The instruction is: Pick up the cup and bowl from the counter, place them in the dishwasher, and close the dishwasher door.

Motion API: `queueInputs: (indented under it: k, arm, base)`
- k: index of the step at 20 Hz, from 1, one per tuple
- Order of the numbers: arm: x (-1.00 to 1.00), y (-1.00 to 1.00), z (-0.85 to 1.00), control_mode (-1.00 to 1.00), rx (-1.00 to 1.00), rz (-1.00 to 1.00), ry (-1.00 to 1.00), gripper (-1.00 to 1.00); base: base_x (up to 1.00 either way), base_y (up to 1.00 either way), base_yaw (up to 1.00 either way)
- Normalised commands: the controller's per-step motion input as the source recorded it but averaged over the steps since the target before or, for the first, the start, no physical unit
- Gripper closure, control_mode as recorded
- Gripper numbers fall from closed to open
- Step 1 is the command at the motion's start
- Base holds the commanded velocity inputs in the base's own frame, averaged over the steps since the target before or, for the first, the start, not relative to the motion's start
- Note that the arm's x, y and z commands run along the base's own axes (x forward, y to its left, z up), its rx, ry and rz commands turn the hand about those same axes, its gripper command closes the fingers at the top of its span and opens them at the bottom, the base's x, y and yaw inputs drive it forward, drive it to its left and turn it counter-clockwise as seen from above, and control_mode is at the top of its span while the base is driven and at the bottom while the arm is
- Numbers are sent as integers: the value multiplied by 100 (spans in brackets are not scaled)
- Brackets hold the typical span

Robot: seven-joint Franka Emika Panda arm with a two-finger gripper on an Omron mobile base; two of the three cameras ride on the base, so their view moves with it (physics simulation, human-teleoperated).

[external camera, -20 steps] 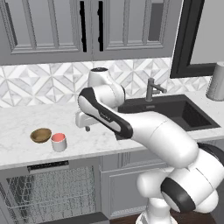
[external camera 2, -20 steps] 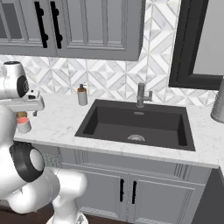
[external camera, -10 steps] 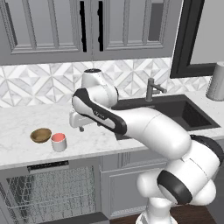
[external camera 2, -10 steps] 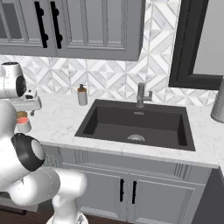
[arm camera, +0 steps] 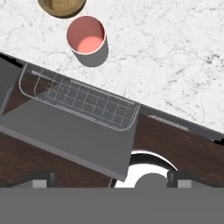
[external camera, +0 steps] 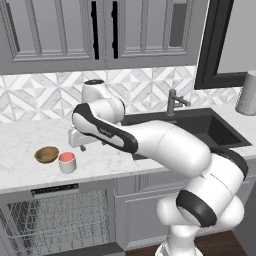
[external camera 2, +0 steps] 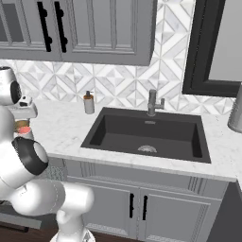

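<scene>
White marble counter [external camera: 20,150] is carrying the cup [external camera: 67,162] and the bowl [external camera: 46,154], which are standing just beside each other. The gripper [external camera: 81,146] is hanging above the counter near the cup, on its sink side, with jaws spread wide and grasping nothing. Below the cup, the dishwasher [external camera: 55,220] is standing open with its rack showing.

Arm swung left, gripper [external camera: 81,148] now closer to cup [external camera: 67,162], jaws wide apart.
</scene>
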Motion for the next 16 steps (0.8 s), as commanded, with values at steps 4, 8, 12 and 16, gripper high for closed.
queueInputs:
  k: [4,8,12,16]
  arm:
    - [3,36,-2,-100,0,-1,0,-100]
    - [0,29,0,-100,0,-2,0,-100]
    - [1,7,0,-100,0,-3,0,-100]
    - [53,-16,1,-100,2,-8,0,-100]
  base:
    - [0,0,0]
    - [0,0,0]
    - [0,0,0]
    - [0,0,0]
